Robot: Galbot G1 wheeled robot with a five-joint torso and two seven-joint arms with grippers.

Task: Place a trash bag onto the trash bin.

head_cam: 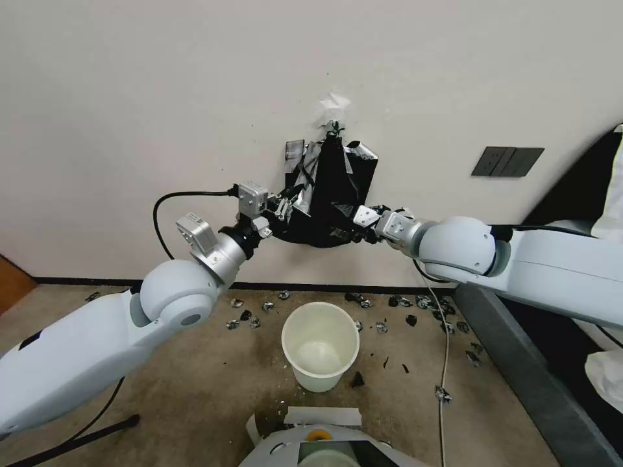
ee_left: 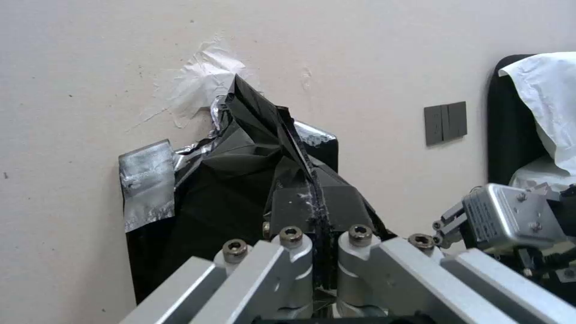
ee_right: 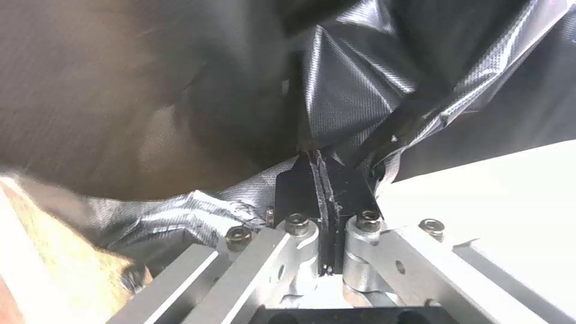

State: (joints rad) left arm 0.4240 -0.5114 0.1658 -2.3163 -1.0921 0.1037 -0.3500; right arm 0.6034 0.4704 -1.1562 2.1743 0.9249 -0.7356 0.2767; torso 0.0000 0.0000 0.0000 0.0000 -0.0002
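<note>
The glossy black trash bag [head_cam: 324,194] hangs creased against the wall from a taped hook, part of a black film cluster there. My left gripper [head_cam: 283,209] is at its left lower side, shut with a thin fold of black film [ee_left: 240,180] pinched between its fingers [ee_left: 288,211]. At the bag's right lower edge, my right gripper [head_cam: 357,220] is also shut on film [ee_right: 360,81], the pads [ee_right: 303,184] pressed together. The cream-white trash bin [head_cam: 320,344] stands upright and unlined on the floor, below the bag and between both arms.
Black film scraps [head_cam: 389,303] litter the carpet along the wall. A white cable [head_cam: 444,350] runs down the floor at right, beside a dark grey ledge [head_cam: 519,363]. A grey wall switch plate [head_cam: 507,161] is right of the bag. Torn white tape [head_cam: 332,104] sits above the hook.
</note>
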